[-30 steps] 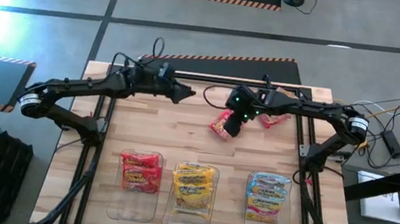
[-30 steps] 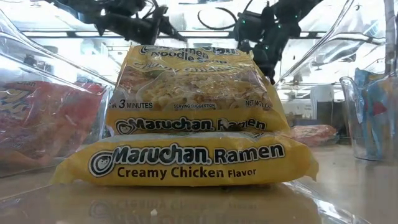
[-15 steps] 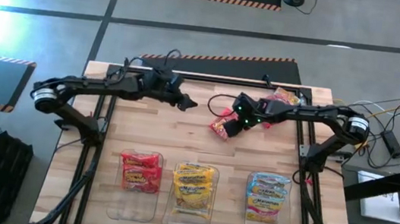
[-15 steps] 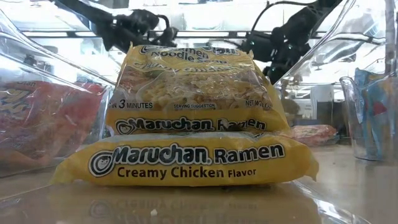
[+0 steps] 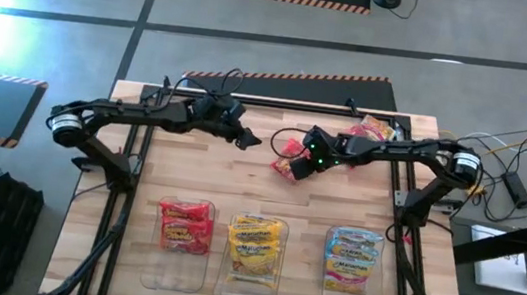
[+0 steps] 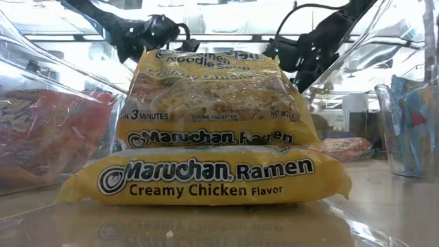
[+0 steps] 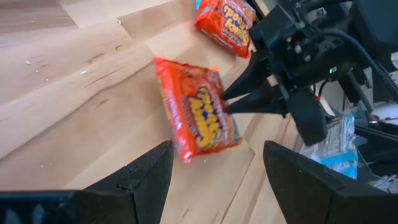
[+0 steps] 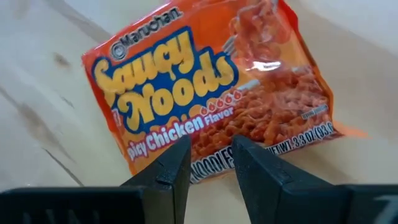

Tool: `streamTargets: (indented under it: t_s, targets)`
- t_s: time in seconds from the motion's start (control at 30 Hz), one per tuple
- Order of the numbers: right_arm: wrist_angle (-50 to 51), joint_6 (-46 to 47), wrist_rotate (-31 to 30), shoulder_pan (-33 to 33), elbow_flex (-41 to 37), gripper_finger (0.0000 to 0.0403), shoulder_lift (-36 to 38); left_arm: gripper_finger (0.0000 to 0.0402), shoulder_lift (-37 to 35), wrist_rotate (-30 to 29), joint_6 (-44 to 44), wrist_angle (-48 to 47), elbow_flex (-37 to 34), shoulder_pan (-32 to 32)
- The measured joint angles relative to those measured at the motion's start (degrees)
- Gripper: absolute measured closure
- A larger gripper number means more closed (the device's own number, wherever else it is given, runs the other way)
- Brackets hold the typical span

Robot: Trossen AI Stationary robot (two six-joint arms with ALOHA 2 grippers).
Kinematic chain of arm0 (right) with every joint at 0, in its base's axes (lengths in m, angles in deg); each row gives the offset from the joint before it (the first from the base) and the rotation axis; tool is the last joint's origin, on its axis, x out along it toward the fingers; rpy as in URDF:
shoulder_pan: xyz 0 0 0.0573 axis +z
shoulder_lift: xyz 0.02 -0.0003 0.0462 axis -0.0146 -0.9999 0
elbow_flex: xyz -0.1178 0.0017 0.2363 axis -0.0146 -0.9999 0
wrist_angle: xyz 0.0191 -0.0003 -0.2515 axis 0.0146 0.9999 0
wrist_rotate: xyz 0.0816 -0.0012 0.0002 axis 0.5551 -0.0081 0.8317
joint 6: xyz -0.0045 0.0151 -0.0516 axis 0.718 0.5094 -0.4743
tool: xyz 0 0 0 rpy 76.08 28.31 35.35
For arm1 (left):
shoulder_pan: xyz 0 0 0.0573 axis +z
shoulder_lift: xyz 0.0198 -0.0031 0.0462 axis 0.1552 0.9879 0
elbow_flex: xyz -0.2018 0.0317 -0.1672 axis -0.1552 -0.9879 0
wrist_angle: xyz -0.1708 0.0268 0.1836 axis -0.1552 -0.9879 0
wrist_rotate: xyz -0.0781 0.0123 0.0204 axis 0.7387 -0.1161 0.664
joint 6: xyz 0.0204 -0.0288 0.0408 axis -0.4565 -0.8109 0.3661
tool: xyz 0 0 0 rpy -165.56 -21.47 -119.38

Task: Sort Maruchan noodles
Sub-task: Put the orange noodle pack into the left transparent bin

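Wood table [image 5: 140,168], far middle: red packet [image 5: 289,158] (Saucy Noods), right gripper closing in on its edge. Left gripper [image 5: 248,141] spread wide, hovering just left of it.

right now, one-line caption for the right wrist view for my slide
Right gripper closing its fingers on the edge of a red Saucy Noods packet lying on the wooden table.

Grey floor [image 5: 259,16] with striped hazard tape [image 5: 303,75] around the wooden table [image 5: 191,164].
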Motion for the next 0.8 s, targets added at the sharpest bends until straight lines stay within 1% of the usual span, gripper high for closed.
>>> streamTargets:
  t_s: [0.17,0.27,0.33,0.4,0.57,0.7,0.8]
  targets:
    - [-9.4,-4.5,1.0,0.3,0.2,0.0294,-4.6,0.0169,0.0,0.0,0.3,0.0,0.0,0.0]
    - [-16.8,-5.1,2.7,0.3,0.2,0.0295,-6.5,0.0169,0.0,0.0,0.3,0.0,0.0,0.0]
    - [-19.5,-5.0,3.5,0.3,0.0,0.0298,-6.8,0.0169,0.0,0.0,0.3,-0.1,0.0,0.0]
    - [-19.7,-4.7,4.2,0.3,0.0,0.0301,-6.4,0.0169,0.0,0.0,0.3,-0.5,0.0,0.0]
    - [-15.2,-3.3,4.4,0.7,-0.1,0.0302,-2.8,0.0169,0.0,0.4,1.1,-0.9,-0.1,0.0]
    - [-14.4,-1.6,4.5,1.9,-0.1,0.0304,0.2,0.0169,0.0,1.2,1.4,-0.9,-0.4,0.2]
    - [-14.8,-1.6,4.0,2.7,0.0,0.0303,1.0,0.0169,0.0,1.2,1.4,-0.9,-1.0,0.2]
